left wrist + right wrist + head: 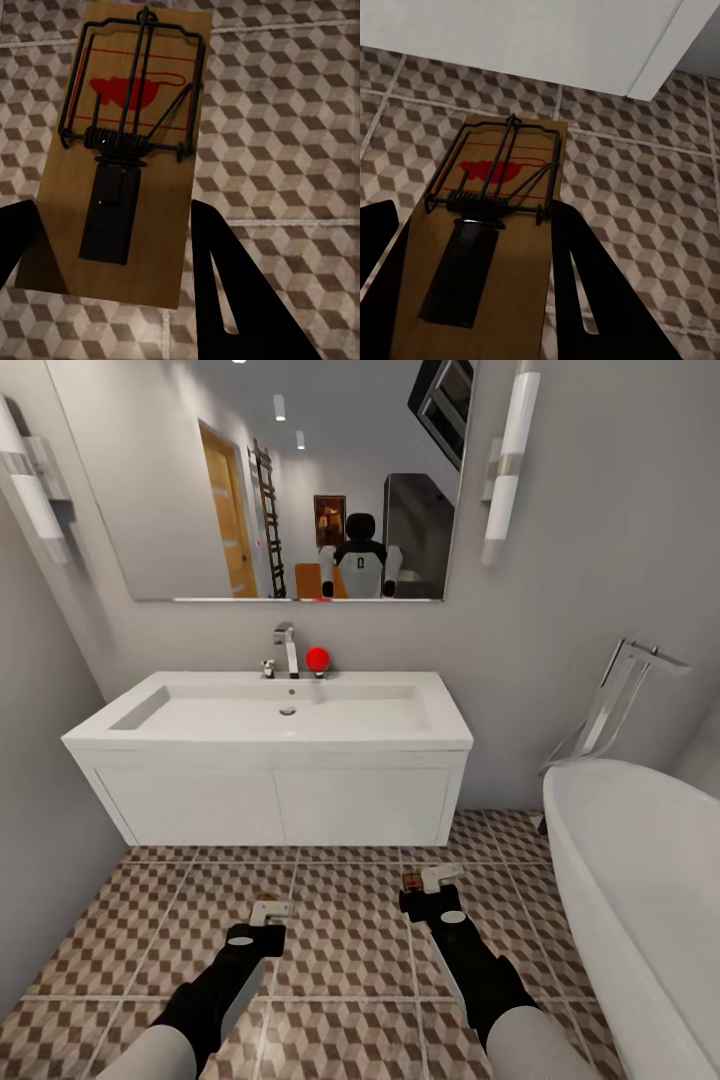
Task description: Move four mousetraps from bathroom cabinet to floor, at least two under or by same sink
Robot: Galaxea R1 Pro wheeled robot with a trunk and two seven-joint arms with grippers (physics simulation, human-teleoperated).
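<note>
Both grippers were clamped on mousetraps above the bathroom floor, whose brown-and-beige cube tiles filled the lower head view. Ahead, at twelve o'clock, hung the wide white sink, its chrome tap and a small red ball standing at the back rim, with a large mirror above showing the robot's own reflection. A rounded white bathtub curved in at about three o'clock, a chrome floor-standing tap rising behind it. The left gripper, at roughly seven o'clock, held the left mousetrap by its long edges; its wrist camera showed the wooden board with its dark wire spring and red mouse mark pinched between two black fingers over the tiles. The right gripper, near five o'clock and a little closer to the sink's front, gripped the right mousetrap the same way between its own black fingers, the white front of the sink visible just beyond the board's far end.
</note>
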